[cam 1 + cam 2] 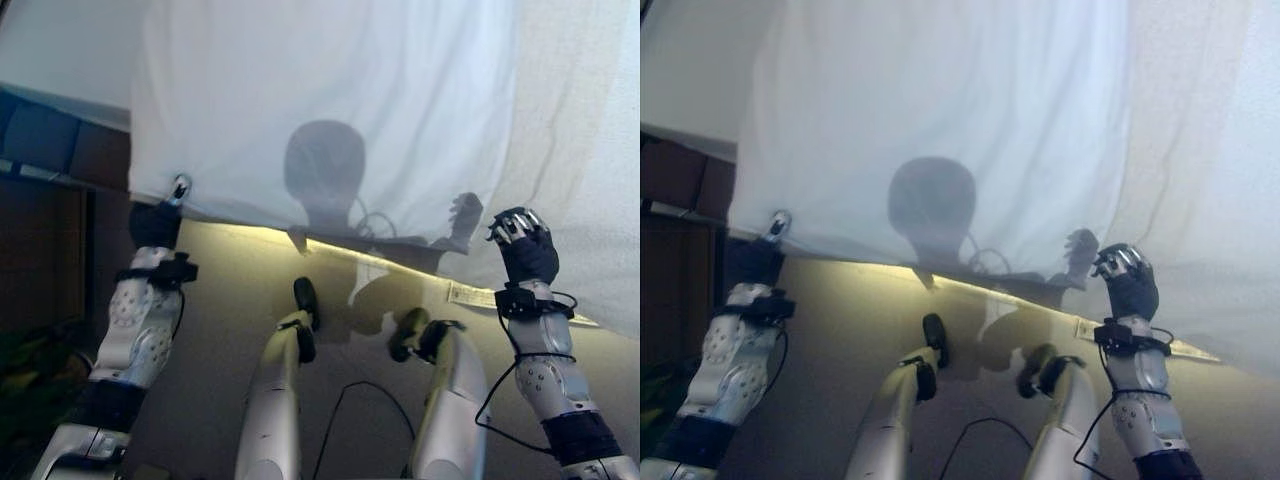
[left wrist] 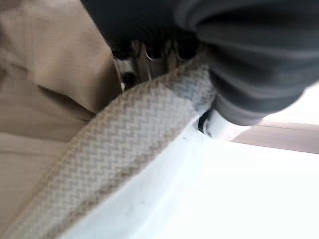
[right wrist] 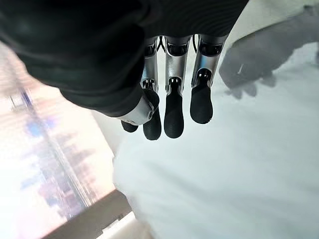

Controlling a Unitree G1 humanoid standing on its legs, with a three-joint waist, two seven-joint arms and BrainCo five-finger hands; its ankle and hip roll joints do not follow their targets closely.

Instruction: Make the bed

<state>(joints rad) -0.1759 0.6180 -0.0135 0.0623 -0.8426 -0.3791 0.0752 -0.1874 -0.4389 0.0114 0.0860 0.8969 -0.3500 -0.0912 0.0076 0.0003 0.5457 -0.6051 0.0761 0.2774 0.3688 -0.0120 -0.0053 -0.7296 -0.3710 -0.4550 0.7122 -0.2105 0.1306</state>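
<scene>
White sheet [image 1: 330, 110] hanging over the side of the bed, bottom edge running low across the front with bare floor [image 1: 230, 300] under it. Left hand [image 1: 160, 222] closed tight on the woven hem [image 2: 124, 149] at the sheet's left corner. Right hand [image 1: 525, 245] up by the right part of the edge, fingers [image 3: 173, 114] closed but holding nothing.

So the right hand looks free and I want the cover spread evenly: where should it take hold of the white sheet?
At the hanging lower edge of the white sheet, coming from below. The left robot hand already grips that edge at its corner; the right robot hand hangs closed but empty beside it.
</scene>
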